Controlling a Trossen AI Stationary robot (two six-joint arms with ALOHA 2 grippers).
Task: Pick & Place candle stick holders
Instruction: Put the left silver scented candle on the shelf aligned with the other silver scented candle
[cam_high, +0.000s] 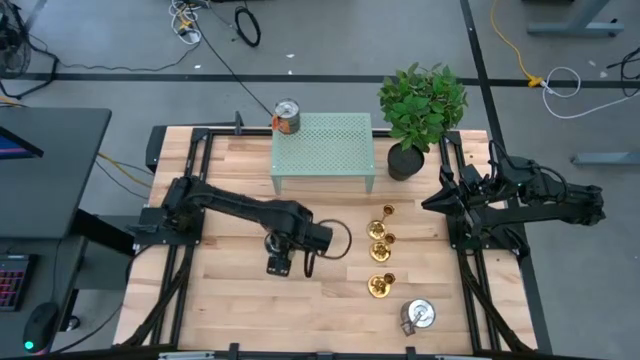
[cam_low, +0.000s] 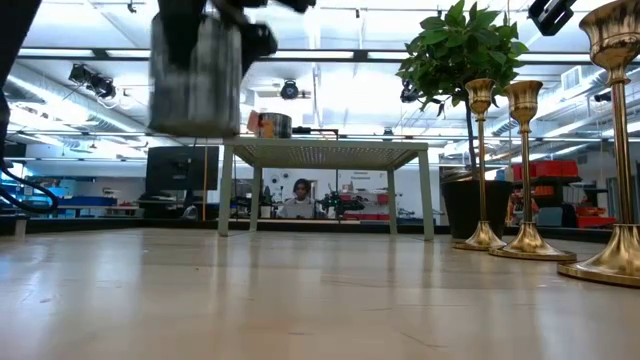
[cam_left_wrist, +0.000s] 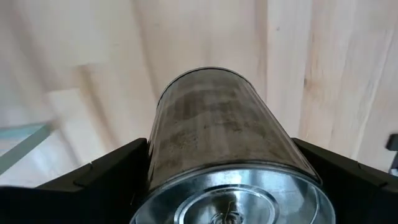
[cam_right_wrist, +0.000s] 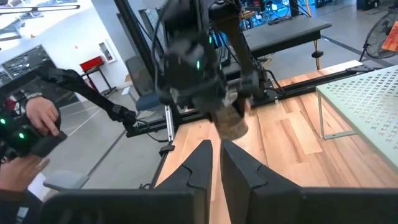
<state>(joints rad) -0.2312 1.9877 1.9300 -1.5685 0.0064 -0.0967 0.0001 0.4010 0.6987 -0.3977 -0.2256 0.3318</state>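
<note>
Brass, polished to a bright gold shine, makes up the three holders (cam_high: 380, 253), each with a round flared base, a thin turned stem and a small cup on top. They stand upright in a short row on the pale plank table (cam_high: 230, 300), right of centre, close together but apart; in the low view they rise tall at the right edge (cam_low: 525, 170). All three stand free of both grippers.

The left gripper (cam_high: 279, 254) hangs above the table's middle, left of the holders, clenched on a can (cam_left_wrist: 217, 137). That can is a smooth, dull grey metal cylinder with a ribbed, shiny end disc, and the dark fingers (cam_left_wrist: 93, 180) press its sides. From the low view it is lifted clear of the wood (cam_low: 197, 75).

A second can (cam_high: 418, 315) lies near the front edge, just beyond the nearest holder, its silver end up. A third can (cam_high: 287, 117), with an orange-brown band, sits on the corner of a pale green perforated metal stand (cam_high: 322, 150) at the back. Beside the stand is a leafy green plant (cam_high: 420, 105) in a dark pot.

The right gripper (cam_high: 432, 203) waits over the table's right side, near the plant, its dark pointed fingers (cam_right_wrist: 199, 165) drawn close with only a narrow slit between them, holding nothing. A person's hand (cam_right_wrist: 40, 115) shows beyond the table in the right wrist view.
</note>
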